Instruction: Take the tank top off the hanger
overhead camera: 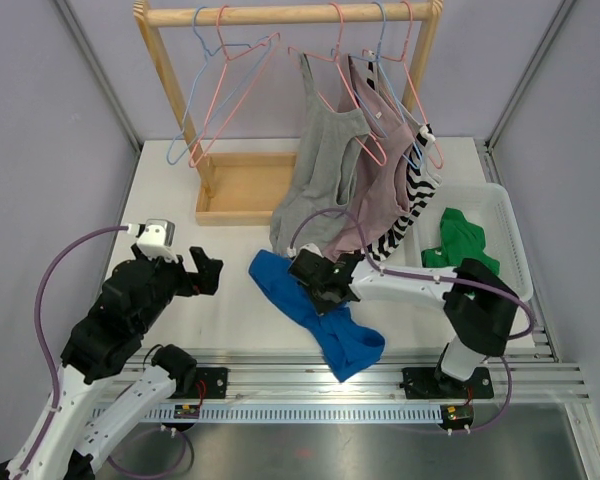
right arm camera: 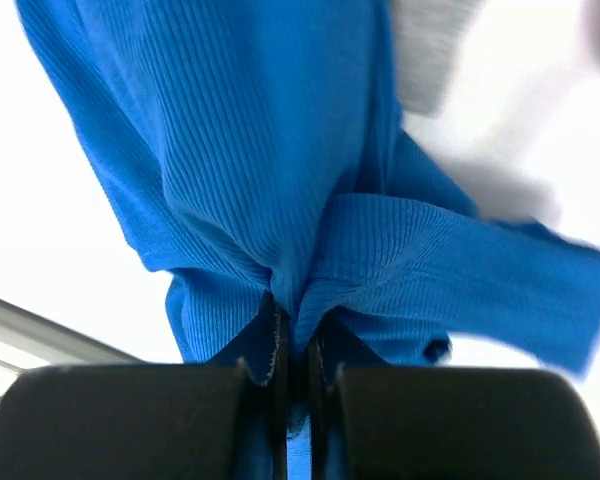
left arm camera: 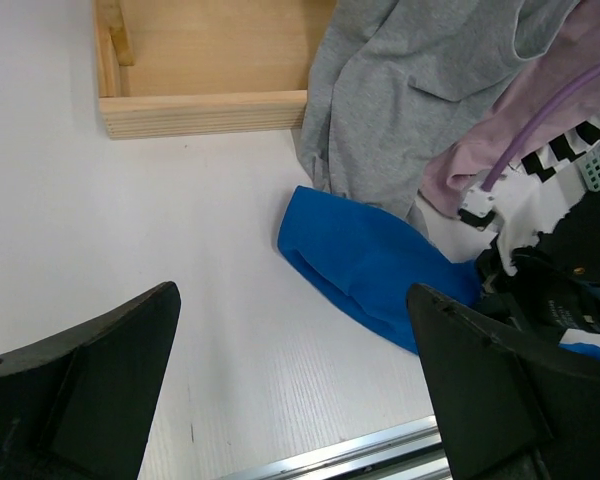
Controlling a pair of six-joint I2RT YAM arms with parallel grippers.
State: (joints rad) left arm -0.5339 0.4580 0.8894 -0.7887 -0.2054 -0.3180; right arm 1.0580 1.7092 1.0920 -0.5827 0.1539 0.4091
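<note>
Right gripper (right arm camera: 298,348) is pinched tight on a fold of the blue tank top (right arm camera: 230,150), which lies off any hanger, bunched on the table (overhead camera: 230,315). Left gripper (left arm camera: 295,345) hangs spread, empty. Removal looks done, so next I lift the tank top and carry it off.

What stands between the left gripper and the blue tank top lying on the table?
Nothing visible. Only bare table lies between the left gripper and the blue tank top. The right gripper is shut on its cloth.
</note>
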